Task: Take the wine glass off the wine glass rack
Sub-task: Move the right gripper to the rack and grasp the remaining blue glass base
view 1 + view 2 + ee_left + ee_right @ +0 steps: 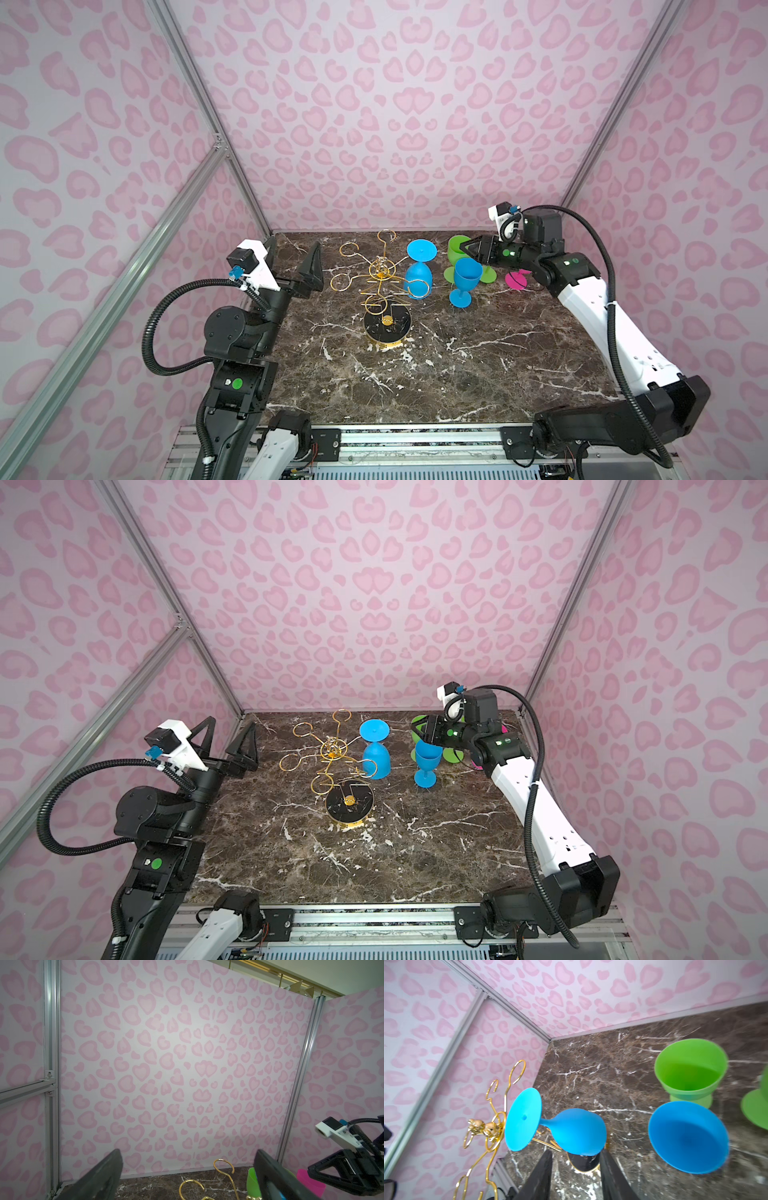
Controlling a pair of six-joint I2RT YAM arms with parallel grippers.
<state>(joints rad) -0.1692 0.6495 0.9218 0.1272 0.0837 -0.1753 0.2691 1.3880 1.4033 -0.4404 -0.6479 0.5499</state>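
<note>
The blue wine glass (419,279) hangs upside down (foot uppermost) from a loop on the right side of the gold wine glass rack (387,328), which stands on the table (457,374). The right fingers (542,1176) are partly apart and empty, clear of the hung glass and over a second blue glass (466,272) standing upright. The left fingers (312,266) are spread wide, holding nothing, left of the rack.
</note>
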